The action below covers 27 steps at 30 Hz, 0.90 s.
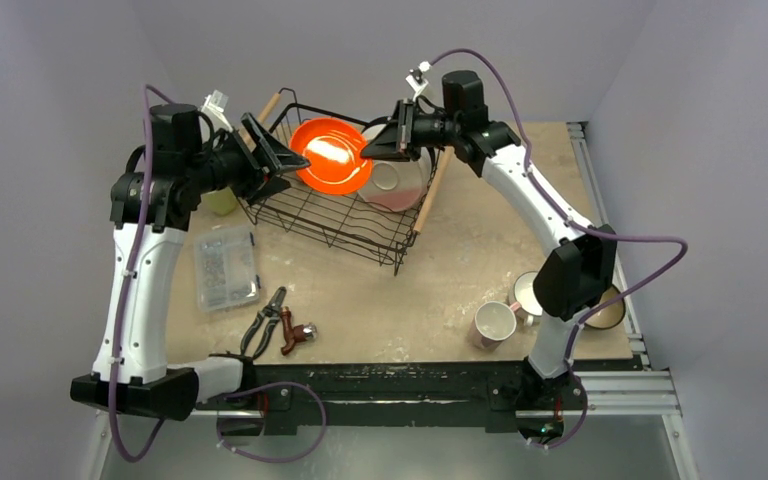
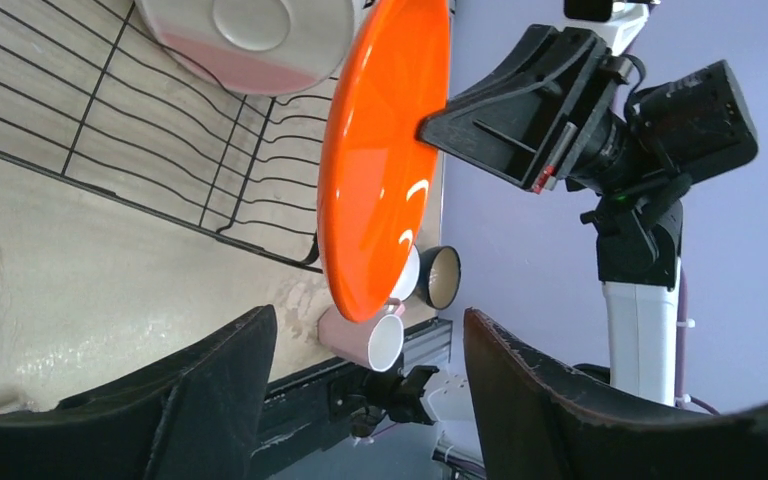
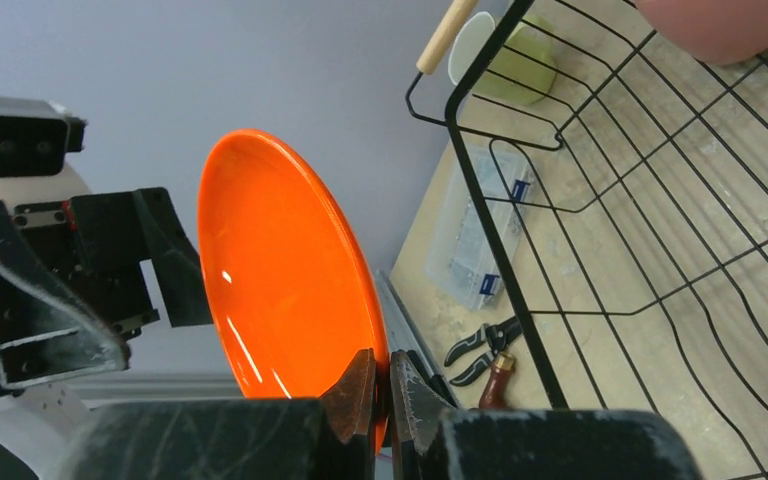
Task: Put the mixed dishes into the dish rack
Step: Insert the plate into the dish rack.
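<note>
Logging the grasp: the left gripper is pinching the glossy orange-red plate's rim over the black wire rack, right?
No, the right gripper pinches the rim of the glossy orange-red plate over the black wire rack; the right wrist view shows it.

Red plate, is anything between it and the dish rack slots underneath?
Nothing visible. The right pincer holds the red plate above bare wires of the dish rack; the cream plate leans in the rack beside it.

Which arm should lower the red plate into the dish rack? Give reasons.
Right. The right gripper is shut on the rim of the red plate above the dish rack; the left gripper is open, touching nothing.
</note>
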Available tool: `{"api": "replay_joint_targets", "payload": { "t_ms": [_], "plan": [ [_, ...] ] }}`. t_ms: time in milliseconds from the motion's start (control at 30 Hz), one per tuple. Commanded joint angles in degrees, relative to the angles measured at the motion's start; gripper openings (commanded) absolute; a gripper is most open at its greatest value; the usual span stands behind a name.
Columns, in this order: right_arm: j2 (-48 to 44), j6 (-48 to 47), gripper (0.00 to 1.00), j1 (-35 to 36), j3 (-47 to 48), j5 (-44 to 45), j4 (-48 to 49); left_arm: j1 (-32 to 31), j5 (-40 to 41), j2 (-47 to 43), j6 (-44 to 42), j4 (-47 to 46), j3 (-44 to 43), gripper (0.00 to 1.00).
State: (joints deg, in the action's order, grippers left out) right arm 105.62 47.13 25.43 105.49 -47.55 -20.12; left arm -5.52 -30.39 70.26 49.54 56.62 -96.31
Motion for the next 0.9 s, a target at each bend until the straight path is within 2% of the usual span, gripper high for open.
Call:
{"api": "replay_joint_targets", "payload": {
  "t_ms": [0, 267, 433, 567, 667, 767, 867],
  "plan": [
    [-0.1, -1.8, 0.0, 1.1, 4.1, -2.2, -0.6, 0.2, -1.5, 2.4, 2.2, -1.5, 0.2, 0.64],
    [0.8, -2.4, 0.0, 1.9, 6.5, -3.4, -1.4, 0.3, -3.6, 5.1, 3.6, -1.6, 0.5, 0.35],
    [0.8, -5.8, 0.0, 2.2, 7.4, -2.2, -4.2, 0.6, -4.8, 5.4, 4.8, -1.5, 1.1, 0.01],
    [-0.7, -14.5, 0.28, 2.1, 8.4, 5.3, -9.8, 2.1, -6.6, 5.6, 8.6, 1.1, 0.8, 0.0],
    [-1.3, -24.9, 0.41, 2.2, 12.0, 11.8, -15.7, 3.8, -10.6, 7.3, 13.0, 5.5, 0.4, 0.0],
    [-3.4, -33.9, 0.51, 2.3, 11.9, 17.7, -16.1, 4.5, -16.8, 9.8, 16.3, 10.4, 0.3, 0.0],
    [-8.0, -45.3, 0.54, 2.4, 7.2, 19.6, -13.3, 4.5, -20.8, 11.5, 18.1, 12.7, -0.1, 0.0]
  ]
}}
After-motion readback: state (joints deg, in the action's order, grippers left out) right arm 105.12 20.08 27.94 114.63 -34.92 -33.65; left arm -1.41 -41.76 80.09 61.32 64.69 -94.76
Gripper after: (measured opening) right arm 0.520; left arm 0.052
